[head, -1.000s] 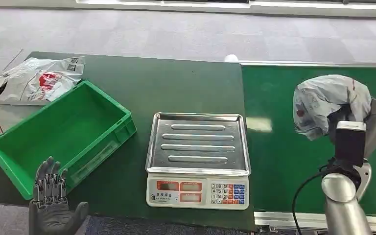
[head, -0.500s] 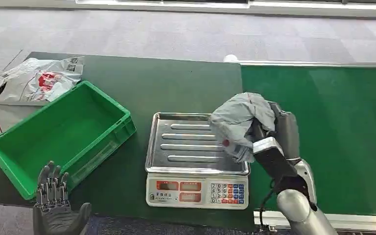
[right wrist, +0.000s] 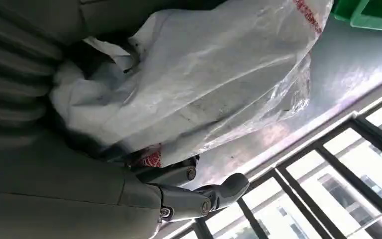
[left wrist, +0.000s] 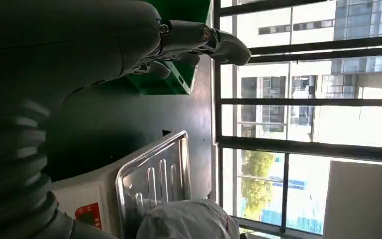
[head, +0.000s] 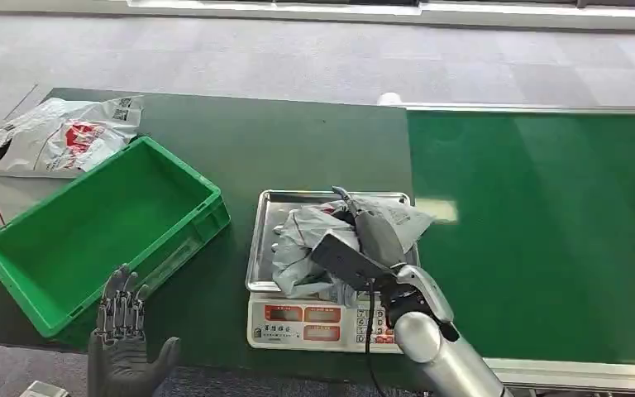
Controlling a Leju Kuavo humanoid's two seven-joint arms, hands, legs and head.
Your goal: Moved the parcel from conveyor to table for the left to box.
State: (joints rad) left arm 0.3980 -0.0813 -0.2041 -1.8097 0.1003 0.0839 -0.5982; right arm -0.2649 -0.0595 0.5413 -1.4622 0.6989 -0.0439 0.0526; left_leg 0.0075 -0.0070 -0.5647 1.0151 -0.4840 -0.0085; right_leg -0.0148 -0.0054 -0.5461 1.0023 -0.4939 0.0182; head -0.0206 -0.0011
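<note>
Green crate (head: 91,240) holds nothing; right hand (head: 364,240) grips parcel (head: 306,248) on scale tray (head: 266,240); left hand (head: 124,347) spread.

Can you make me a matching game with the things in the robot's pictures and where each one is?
Things:
1. crinkly grey plastic parcel
2. green plastic crate
3. white printed plastic bag
4. left hand

Places:
A. table's far left corner
B. near table edge, in front of the crate
C. on the scale's metal tray
D. left of the scale

Pairs: 1-C, 2-D, 3-A, 4-B
</note>
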